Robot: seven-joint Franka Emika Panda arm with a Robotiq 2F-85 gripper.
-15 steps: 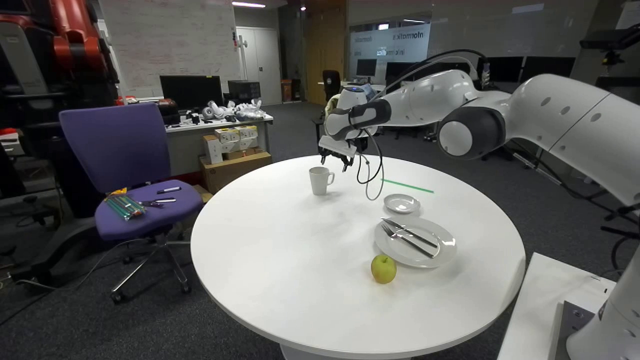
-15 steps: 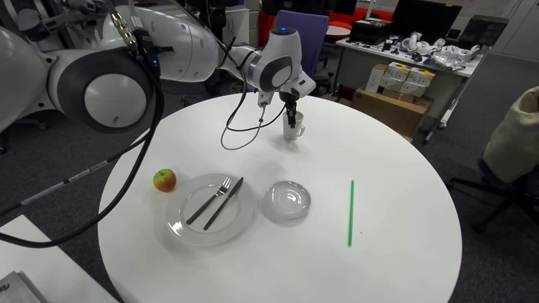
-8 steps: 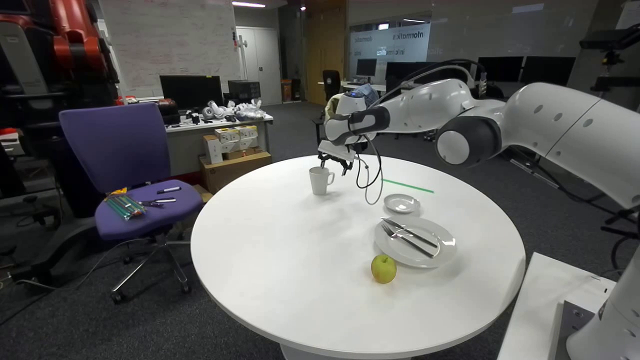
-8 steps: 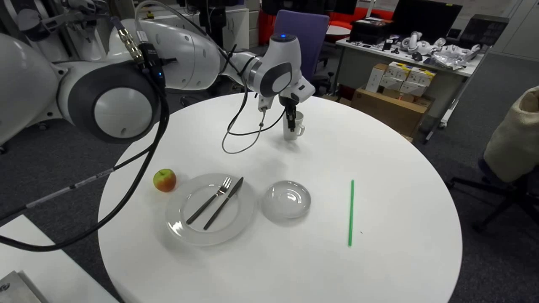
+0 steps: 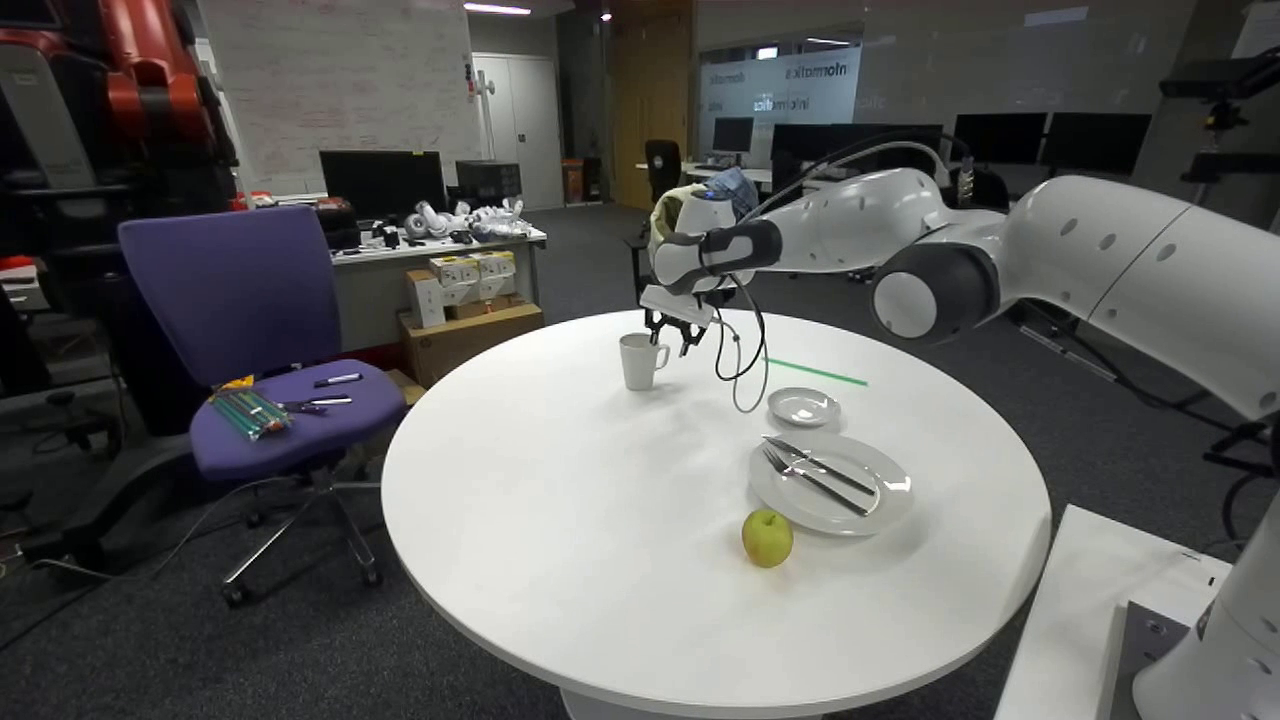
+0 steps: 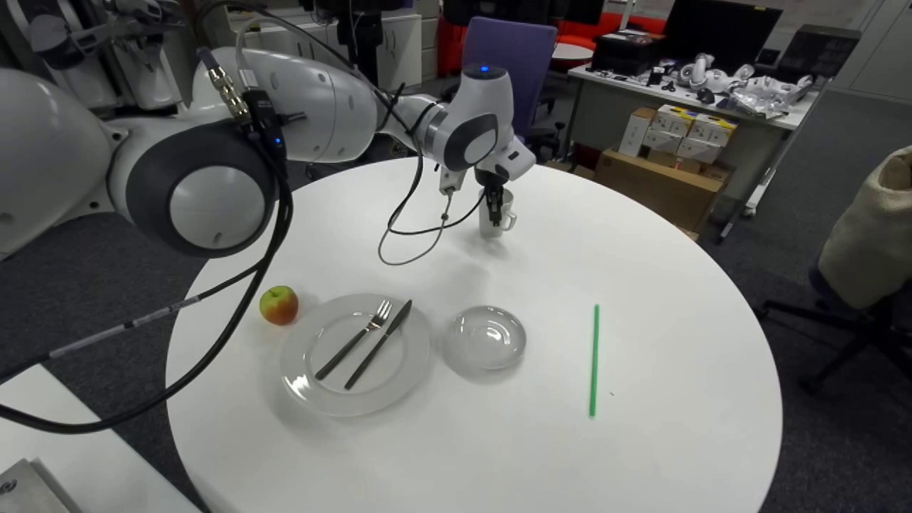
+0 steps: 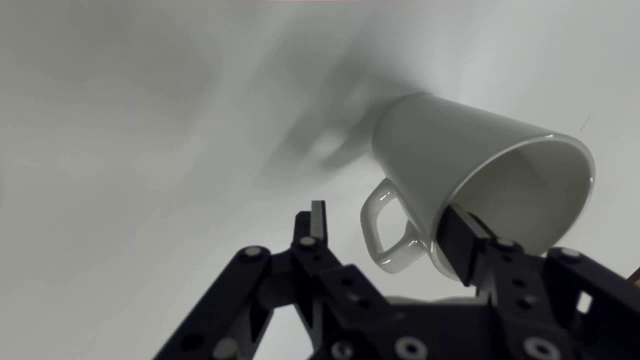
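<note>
I have the claw [image 7: 389, 218] apart, one finger [image 7: 456, 240] at the mouth of the mug [image 7: 440, 137], one beyond its handle [image 7: 371, 225]; so the surface [image 5: 560, 500] alone bears it, upright on the far side

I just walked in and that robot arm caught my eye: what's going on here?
A robot arm has its gripper at a white mug standing upright on the round table. The jaws are apart, one finger at the mug's mouth and the other beyond its handle; the mug isn't clamped, and any contact is hard to make out. Elsewhere, a plate bears a fork and knife, with an apple and a small dish beside it.
</note>
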